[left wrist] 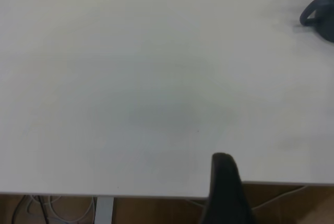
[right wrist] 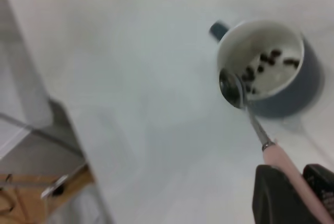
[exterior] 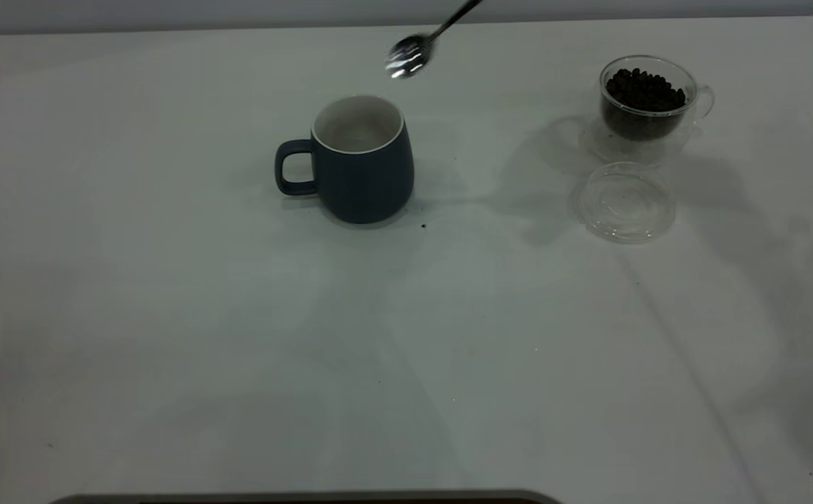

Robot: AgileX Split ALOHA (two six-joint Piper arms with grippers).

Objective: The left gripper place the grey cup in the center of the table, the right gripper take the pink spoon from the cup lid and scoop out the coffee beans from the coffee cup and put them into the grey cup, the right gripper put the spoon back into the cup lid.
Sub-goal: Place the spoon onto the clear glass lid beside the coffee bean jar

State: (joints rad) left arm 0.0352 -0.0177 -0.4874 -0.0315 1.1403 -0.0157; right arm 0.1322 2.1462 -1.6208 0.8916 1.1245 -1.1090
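Right tool (right wrist: 292, 190) is pinched on the pink spoon (right wrist: 245, 104), its shiny bowl held above the rounded grey cup (exterior: 363, 159); left tool is open and empty.

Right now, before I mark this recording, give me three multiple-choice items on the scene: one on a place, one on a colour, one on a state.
1. Where is the cup lid?
A. on the coffee cup
B. on the table, in front of the coffee cup
C. inside the grey cup

2. What colour is the spoon's handle?
A. pink
B. green
C. black

3. What does the grey cup hold?
A. nothing
B. water
C. a few coffee beans

Answers:
1 B: it lies flat in front of the coffee cup.
2 A: the pink spoon shows it between the right gripper jaws.
3 C: the coffee beans lie inside the grey cup.
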